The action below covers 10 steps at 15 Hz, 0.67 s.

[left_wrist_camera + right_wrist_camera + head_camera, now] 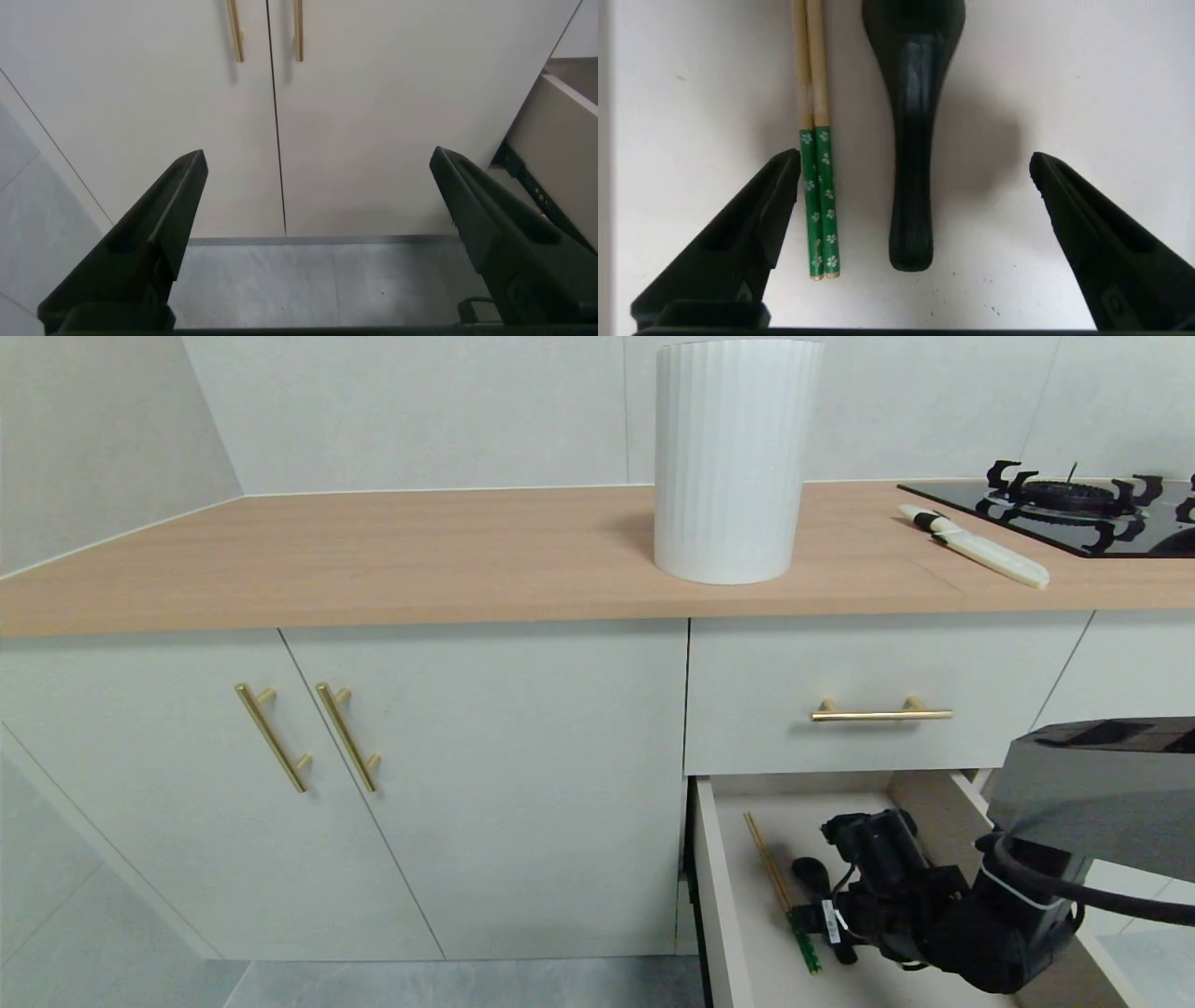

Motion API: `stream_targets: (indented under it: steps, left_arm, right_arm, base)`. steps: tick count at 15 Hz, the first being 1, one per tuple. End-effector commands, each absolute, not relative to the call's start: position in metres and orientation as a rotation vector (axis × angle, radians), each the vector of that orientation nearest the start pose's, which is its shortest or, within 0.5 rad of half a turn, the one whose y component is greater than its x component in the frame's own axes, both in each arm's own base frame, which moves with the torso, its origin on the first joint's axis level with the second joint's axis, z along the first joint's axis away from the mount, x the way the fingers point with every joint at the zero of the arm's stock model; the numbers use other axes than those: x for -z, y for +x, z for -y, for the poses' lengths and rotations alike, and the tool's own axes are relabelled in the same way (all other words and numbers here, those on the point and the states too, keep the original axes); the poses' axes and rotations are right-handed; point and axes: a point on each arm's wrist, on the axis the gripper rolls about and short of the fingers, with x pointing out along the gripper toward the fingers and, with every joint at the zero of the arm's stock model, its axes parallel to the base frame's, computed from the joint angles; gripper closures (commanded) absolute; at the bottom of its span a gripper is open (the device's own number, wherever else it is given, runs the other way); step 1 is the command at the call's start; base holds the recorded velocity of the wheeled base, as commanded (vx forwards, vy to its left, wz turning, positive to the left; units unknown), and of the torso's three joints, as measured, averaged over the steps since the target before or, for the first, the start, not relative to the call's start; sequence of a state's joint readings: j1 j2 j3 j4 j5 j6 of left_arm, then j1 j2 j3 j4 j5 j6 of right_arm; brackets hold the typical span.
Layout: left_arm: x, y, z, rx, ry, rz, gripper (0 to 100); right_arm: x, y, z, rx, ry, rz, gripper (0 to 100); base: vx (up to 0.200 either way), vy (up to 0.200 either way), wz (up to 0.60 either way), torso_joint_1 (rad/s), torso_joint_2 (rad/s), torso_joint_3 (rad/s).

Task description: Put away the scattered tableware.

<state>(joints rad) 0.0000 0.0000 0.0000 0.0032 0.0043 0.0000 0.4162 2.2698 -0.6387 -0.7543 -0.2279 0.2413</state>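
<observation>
Putting away tableware, stage of placement into the open drawer (714, 887). The right gripper (912, 160) hung just above the drawer floor with its fingers spread wide and nothing pinched between them. Beneath it lay a pair of chopsticks (814, 140) and a black spoon (913, 121), side by side and close together, though whether they touched could not be told. Both rested on the drawer floor, so this placement was judged complete.

The left gripper (318, 157) hung low before the cabinet doors (374, 112), facing them and the floor, its fingers likewise spread and empty.

One item was judged left to do: a white knife (980, 549) lay on the counter (373, 560), between a tall ribbed white container (728, 457) and the stove (1074, 513). The next move would call for lifting the right arm up out of the drawer without brushing the spoon, then approaching the knife with the fingers set across its width.

Orientation: the chopsticks and spoon lay with their long axes running front to back in the drawer. The chopsticks' green patterned ends and the spoon's handle end pointed toward the drawer front, and the spoon's bowl toward the back. The knife lay diagonally, its black-banded end toward the wall and its other end toward the counter's front edge.
</observation>
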Motion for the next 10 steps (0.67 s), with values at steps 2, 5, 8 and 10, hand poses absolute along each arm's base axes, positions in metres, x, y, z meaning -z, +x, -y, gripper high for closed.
stream_targets:
  steps: [2,5,8,10]
  left_arm:
    - [-0.075,-0.023,0.0,-0.005,0.0,-0.003,0]
    - [-0.075,-0.023,0.0,-0.005,0.0,-0.003,0]
    - [-0.075,-0.023,0.0,-0.005,0.0,-0.003,0]
    - [-0.075,-0.023,0.0,-0.005,0.0,-0.003,0]
  right_arm:
    - [-0.028,0.285,-0.122,-0.099,-0.018,-0.747,0]
    - [-0.083,0.264,-0.117,-0.124,-0.009,-0.717,0]
    - [-0.128,0.235,-0.115,-0.165,-0.022,-0.713,0]
    - [-0.145,0.22,-0.117,-0.196,-0.031,-0.712,0]
  base:
    - [0.0,0.0,0.0,0.0,0.0,0.0]
    - [0.0,0.0,0.0,0.0,0.0,0.0]
    - [0.0,0.0,0.0,0.0,0.0,0.0]
    - [0.0,0.0,0.0,0.0,0.0,0.0]
